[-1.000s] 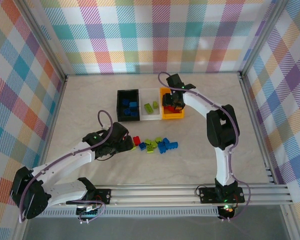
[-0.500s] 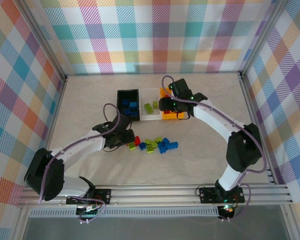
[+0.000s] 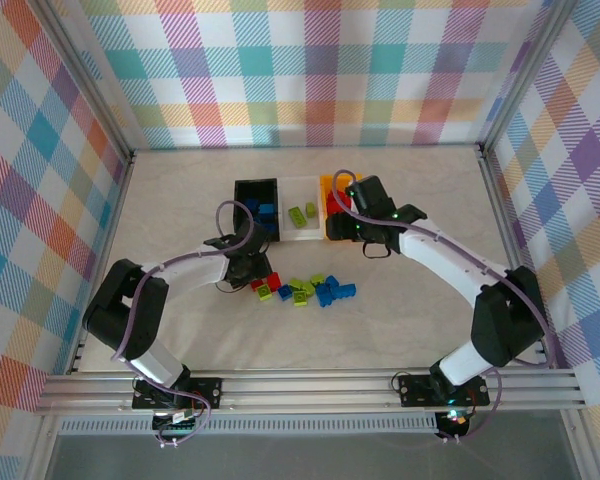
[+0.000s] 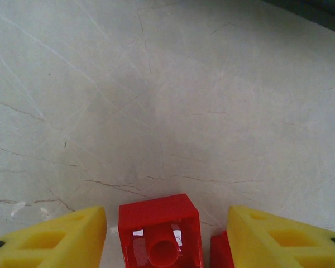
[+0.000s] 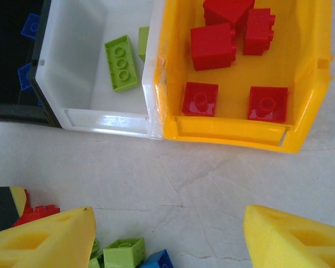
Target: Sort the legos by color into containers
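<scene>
A red lego (image 4: 161, 231) lies upside down on the table between my left gripper's (image 4: 166, 215) yellow fingers, with a narrow gap on each side; a second red piece (image 4: 219, 251) sits against the right finger. From above, the left gripper (image 3: 258, 275) is at the left end of the loose pile of green (image 3: 298, 291) and blue legos (image 3: 335, 291). My right gripper (image 3: 355, 232) hovers open and empty just in front of the orange container (image 5: 229, 138), which holds several red bricks (image 5: 212, 46). The clear container (image 5: 100, 120) holds green bricks (image 5: 121, 62); the black container (image 3: 238, 210) holds blue ones.
The three containers stand touching in a row at mid-table. A green brick (image 5: 123, 251) and a blue one (image 5: 159, 261) lie below the right gripper. Bare table stretches between the containers and the pile. Checked walls enclose the table.
My left gripper has moved right onto the red lego and its jaws have narrowed. The right gripper has drawn back from over the orange container toward the near side.
</scene>
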